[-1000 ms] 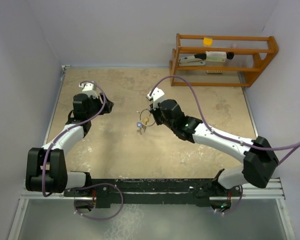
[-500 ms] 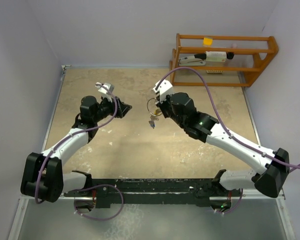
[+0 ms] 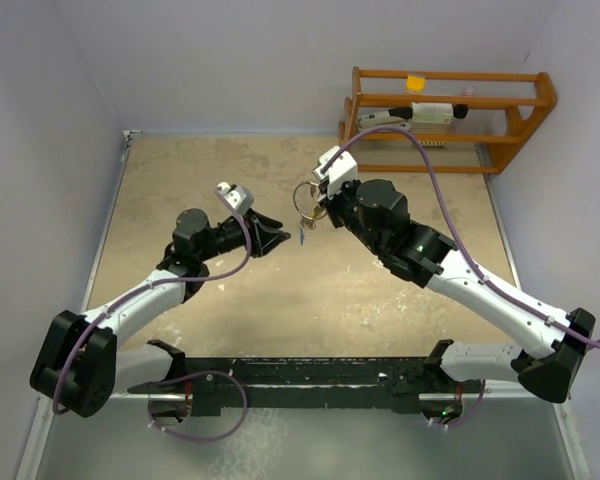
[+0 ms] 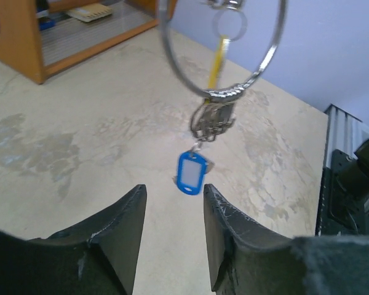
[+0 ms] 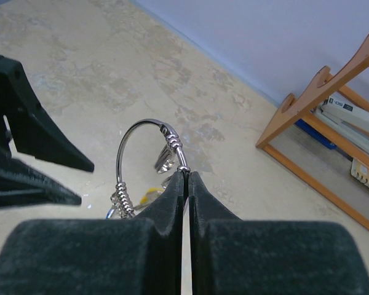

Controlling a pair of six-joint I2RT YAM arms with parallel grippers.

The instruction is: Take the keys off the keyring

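My right gripper (image 3: 320, 207) is shut on the silver keyring (image 3: 306, 200) and holds it in the air above the table; in the right wrist view the fingertips (image 5: 186, 178) pinch the ring (image 5: 130, 136). The keys hang below the ring: silver ones (image 4: 212, 120), one with a blue head (image 4: 192, 173), one yellow piece (image 5: 146, 195). The ring also shows large in the left wrist view (image 4: 265, 58). My left gripper (image 3: 283, 239) is open, empty, level with the blue key (image 3: 302, 237) and just left of it.
A wooden rack (image 3: 448, 120) with small items stands at the back right, also in the left wrist view (image 4: 24, 46) and the right wrist view (image 5: 329, 123). Walls close the table on the left, back and right.
The right gripper has lifted the keyring up and right off the table. The left arm has swung right toward the hanging keys, its jaws open.
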